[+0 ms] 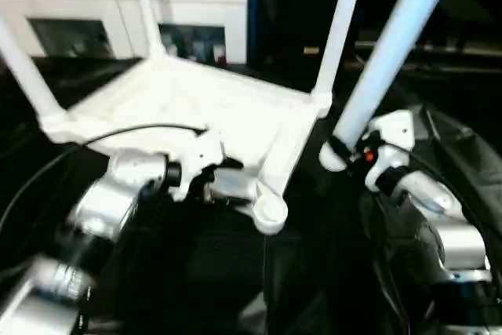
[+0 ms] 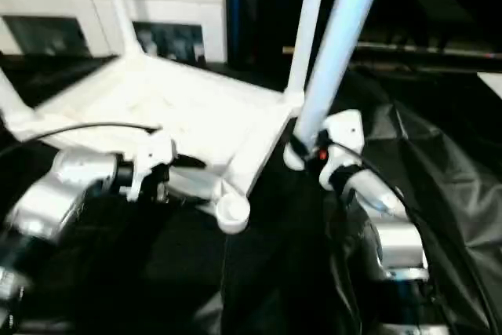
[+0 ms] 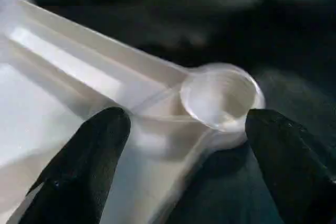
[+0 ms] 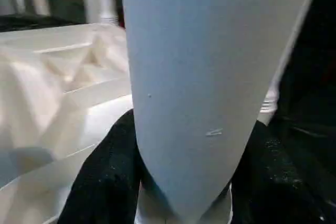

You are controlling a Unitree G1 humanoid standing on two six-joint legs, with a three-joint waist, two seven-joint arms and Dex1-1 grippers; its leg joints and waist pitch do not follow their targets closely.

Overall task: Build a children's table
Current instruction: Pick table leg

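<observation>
The children's table top (image 1: 196, 107) lies upside down on the black cover, ribbed underside up. Three white legs stand in its corner sockets: one at the left (image 1: 23, 68), one at the back (image 1: 145, 5), one at the right (image 1: 337, 29). The near corner socket (image 1: 269, 213) is empty and also faces the left wrist camera (image 3: 220, 98). My left gripper (image 3: 184, 145) is open, its black fingers (image 3: 84, 171) spread to either side of that corner's rim. My right gripper (image 1: 345, 154) is shut on the thick lower end of a fourth leg (image 1: 392, 45), held tilted just right of the top; its fingers (image 4: 105, 182) flank the tube (image 4: 210, 77).
A white cabinet (image 1: 118, 5) with glass doors stands behind the work table. The black cover bunches into folds (image 1: 455, 162) on the right beside my right forearm. A thin black cable (image 1: 133, 129) arcs over my left wrist.
</observation>
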